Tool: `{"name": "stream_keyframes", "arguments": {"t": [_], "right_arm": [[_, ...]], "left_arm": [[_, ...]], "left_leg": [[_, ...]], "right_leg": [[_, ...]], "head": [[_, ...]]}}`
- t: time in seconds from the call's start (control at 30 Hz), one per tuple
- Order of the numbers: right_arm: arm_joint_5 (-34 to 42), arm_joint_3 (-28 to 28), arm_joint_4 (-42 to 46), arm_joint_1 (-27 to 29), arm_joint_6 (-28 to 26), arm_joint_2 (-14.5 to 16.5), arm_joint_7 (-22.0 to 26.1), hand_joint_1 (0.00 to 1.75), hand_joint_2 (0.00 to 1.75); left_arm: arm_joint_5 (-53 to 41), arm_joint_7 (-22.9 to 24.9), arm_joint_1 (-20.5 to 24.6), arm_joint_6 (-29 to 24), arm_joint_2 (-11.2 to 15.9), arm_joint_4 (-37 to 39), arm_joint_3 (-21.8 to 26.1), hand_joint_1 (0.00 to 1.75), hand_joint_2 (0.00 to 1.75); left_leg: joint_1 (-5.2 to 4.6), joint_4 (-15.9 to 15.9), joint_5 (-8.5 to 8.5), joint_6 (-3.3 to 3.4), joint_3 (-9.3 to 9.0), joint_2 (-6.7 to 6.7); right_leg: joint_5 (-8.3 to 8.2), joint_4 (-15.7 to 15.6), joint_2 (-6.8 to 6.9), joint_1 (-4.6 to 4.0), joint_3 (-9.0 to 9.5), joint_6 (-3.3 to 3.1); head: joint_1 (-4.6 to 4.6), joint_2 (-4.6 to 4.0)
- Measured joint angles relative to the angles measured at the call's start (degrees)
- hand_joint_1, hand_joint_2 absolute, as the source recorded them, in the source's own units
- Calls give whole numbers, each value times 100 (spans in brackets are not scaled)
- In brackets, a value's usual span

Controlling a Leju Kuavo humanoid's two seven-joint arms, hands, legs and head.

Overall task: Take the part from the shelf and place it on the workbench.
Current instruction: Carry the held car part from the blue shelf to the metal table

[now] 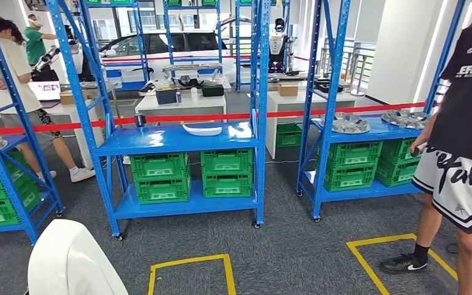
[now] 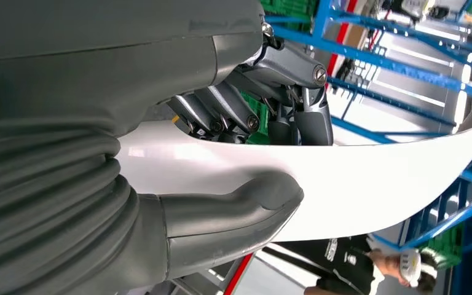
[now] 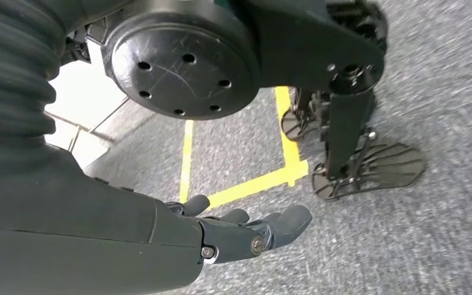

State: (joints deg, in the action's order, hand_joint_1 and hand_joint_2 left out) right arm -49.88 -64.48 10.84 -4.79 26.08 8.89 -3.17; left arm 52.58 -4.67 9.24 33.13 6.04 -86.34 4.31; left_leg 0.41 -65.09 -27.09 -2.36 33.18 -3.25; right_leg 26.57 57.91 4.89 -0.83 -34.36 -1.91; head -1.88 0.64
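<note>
My left hand (image 2: 129,98) grips a white curved part (image 2: 375,184), with the thumb (image 2: 252,200) on one face and the dark fingers (image 2: 295,104) on the other. In the head view the same white part (image 1: 67,261) rises at the lower left edge. Another white curved part (image 1: 201,129) lies on the upper board of the blue shelf (image 1: 178,140) straight ahead. White workbenches (image 1: 184,103) stand behind the shelf, past a red tape. My right hand (image 3: 239,230) hangs over the grey carpet, its fingers loosely out, holding nothing.
A person in black shirt and white shorts (image 1: 461,129) stands close at the right. Two other people (image 1: 12,74) are at the far left. Green crates (image 1: 160,177) fill the lower shelves. Metal discs (image 1: 349,123) lie on the right shelf. Yellow floor boxes (image 1: 190,270) mark the carpet.
</note>
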Motion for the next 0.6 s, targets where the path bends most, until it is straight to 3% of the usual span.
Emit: {"name": "stream_keyframes", "arguments": {"t": [0.07,0.13,0.2,0.27,0.33,0.37,0.4,0.5,0.57,0.6], "right_arm": [[3,-1,0,8,0,-2,-31,0,175],[7,-2,0,-1,0,-4,-56,0,175],[9,-2,0,-5,1,-8,-58,0,175],[9,-2,-1,6,10,-10,-47,0,175],[11,-2,-1,25,15,-11,-28,0,175],[13,-2,-1,32,11,-12,-13,0,175],[13,-2,0,38,7,-13,11,0,175],[8,-2,-1,40,2,-22,84,0,175],[-7,-2,-1,37,3,-28,120,0,175],[-21,-2,-1,33,3,-28,131,0,175]], "left_arm": [[16,5,53,5,-5,15,-7,175,175],[21,4,56,7,-2,38,-9,175,175],[20,2,28,7,2,58,-9,175,175],[15,-2,18,7,-4,67,-9,175,175],[9,-4,0,7,-13,77,-9,175,175],[7,-5,-11,7,-17,82,-9,175,175],[6,-5,-20,7,-20,86,-9,175,175],[-5,-11,-21,7,-34,86,-9,175,175],[-27,-19,-22,7,-45,76,-8,175,175],[-37,-23,-33,7,-47,68,-6,175,175]], "left_leg": [[-38,608,-309,93,-371,-97],[-40,748,-355,206,-382,31],[-27,757,-292,283,-367,154],[-24,754,-230,333,-316,275],[-35,737,-183,345,-251,417],[-39,724,-166,341,-223,493],[-41,710,-153,331,-200,572],[-42,670,-126,282,-147,783],[-32,662,-98,221,-102,900],[-24,671,-79,183,-69,967]], "right_leg": [[-28,61,133,-18,-42,54],[-41,98,227,-5,-54,112],[139,344,6,35,-146,178],[525,991,-330,69,-416,228],[768,1592,-439,73,-660,235],[742,1648,-458,72,-664,226],[620,1488,-485,71,-562,209],[203,426,-763,78,22,137],[175,126,-856,74,168,125],[164,97,-803,72,175,119]], "head": [[-2,2],[-2,2],[-2,2],[-2,2],[-2,2],[-2,2],[-2,2],[-2,2],[-3,2],[-3,2]]}}
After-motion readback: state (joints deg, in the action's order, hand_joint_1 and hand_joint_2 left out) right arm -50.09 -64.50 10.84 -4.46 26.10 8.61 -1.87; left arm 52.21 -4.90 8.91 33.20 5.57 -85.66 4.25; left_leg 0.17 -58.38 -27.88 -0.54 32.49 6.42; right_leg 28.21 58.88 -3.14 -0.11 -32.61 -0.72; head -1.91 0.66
